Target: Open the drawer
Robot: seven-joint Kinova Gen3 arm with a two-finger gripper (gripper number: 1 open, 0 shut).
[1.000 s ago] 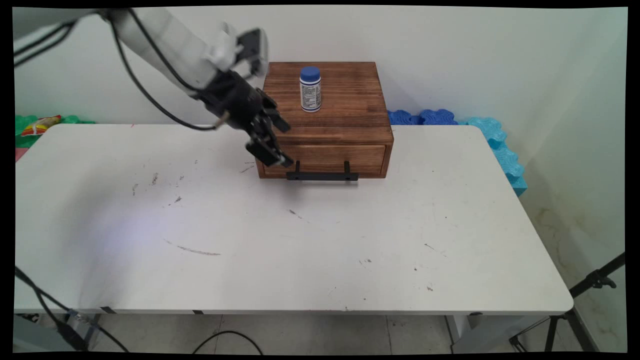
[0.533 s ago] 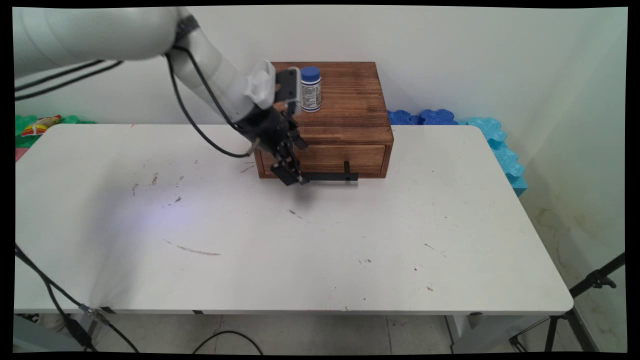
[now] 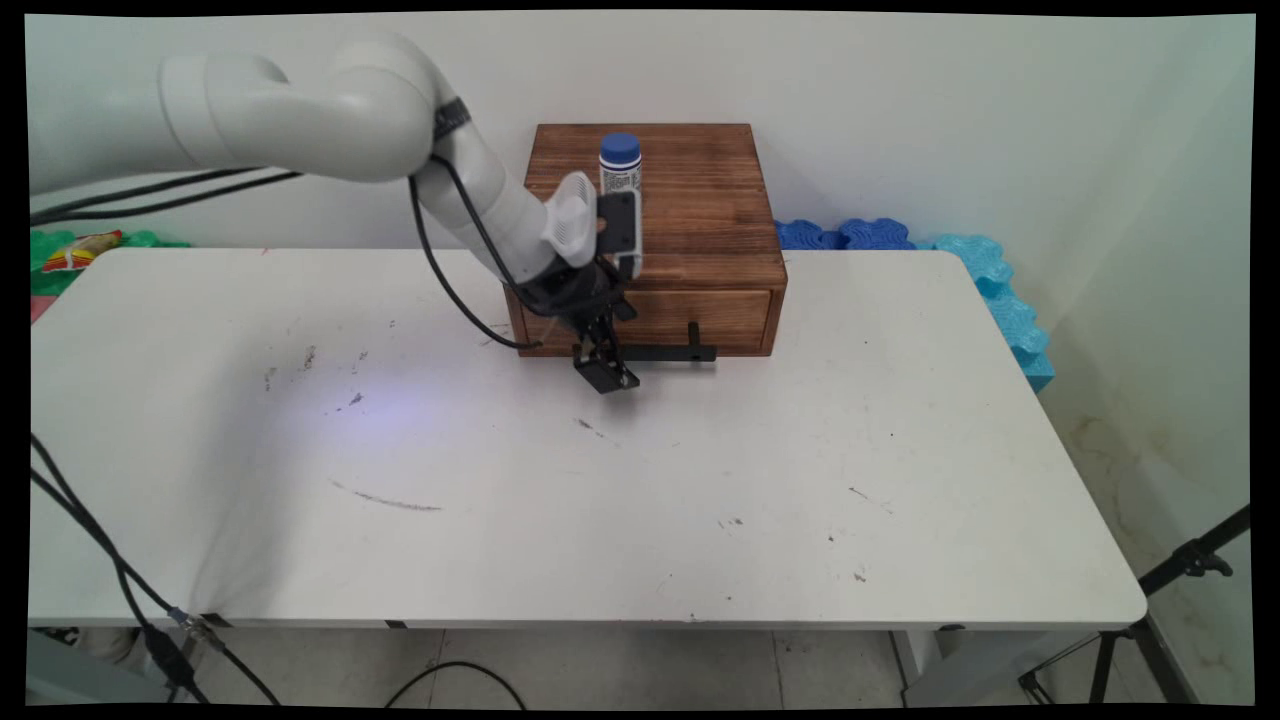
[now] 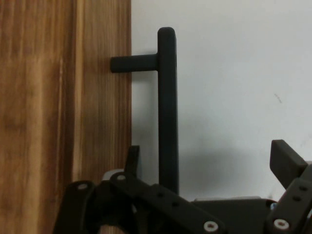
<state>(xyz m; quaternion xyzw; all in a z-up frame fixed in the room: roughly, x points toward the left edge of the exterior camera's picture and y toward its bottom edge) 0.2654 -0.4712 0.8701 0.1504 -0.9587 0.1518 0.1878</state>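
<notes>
Gripper [image 3: 607,372] is spread wide, one finger on each side of the black handle [image 4: 167,112] at its left end, not clamped. Drawer [image 3: 655,318] of the wooden box [image 3: 700,200] at the table's [image 3: 600,500] far edge looks fully shut. White bottle [image 3: 620,165] with blue cap stands on the box top.

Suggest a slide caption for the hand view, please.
Open gripper straddling the black drawer handle beside the wooden drawer front.

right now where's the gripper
In the main view the gripper is low at the left end of the black handle on the wooden box's drawer; the hand view shows its open fingers straddling the bar.
</notes>
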